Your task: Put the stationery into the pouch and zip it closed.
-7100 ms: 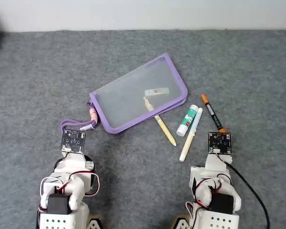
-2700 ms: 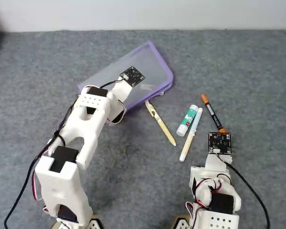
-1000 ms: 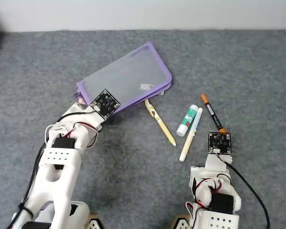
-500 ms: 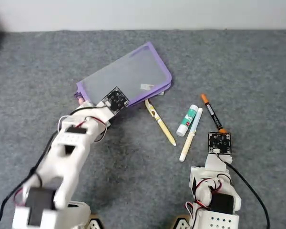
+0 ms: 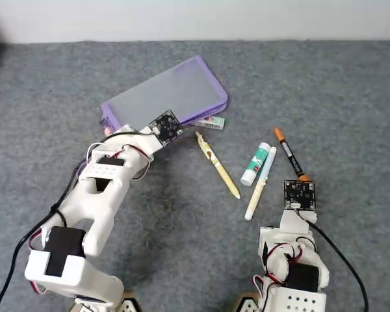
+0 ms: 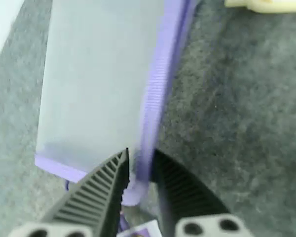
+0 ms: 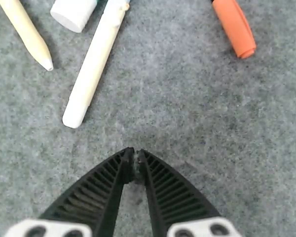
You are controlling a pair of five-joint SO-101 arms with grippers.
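The left gripper [image 6: 139,154] had its two fingers pinched on the purple zip edge of the pouch [image 6: 98,74], close to one corner, with the edge band running out from between the tips. Beyond the tips the pouch's translucent panel stretched away from that gripper, lying on the grey mat [image 5: 351,97]. In the high view the pouch [image 5: 162,97] lay ahead of that arm's wrist. A small block [image 5: 210,121] sat along the gripped edge, toward the end far from the fingers, touching or just beside the purple rim. Whether it was partly inside could not be told.

The right gripper [image 7: 135,149] had its fingers together, tips meeting with nothing between them, above bare mat. Ahead of the tips and slightly to the right lay the orange marker [image 7: 234,27], one orange end nearest them. Ahead and to the left lay the cream pen [image 7: 93,64], its blunt end pointing back toward the fingers. Along the pen's far half, touching or just beside it, lay the glue stick [image 5: 258,164], its white end the nearer. Farther left again, apart from both, lay the yellow pencil [image 5: 218,166], its point toward the robot and its other end near the small block. All four lay outside the pouch.
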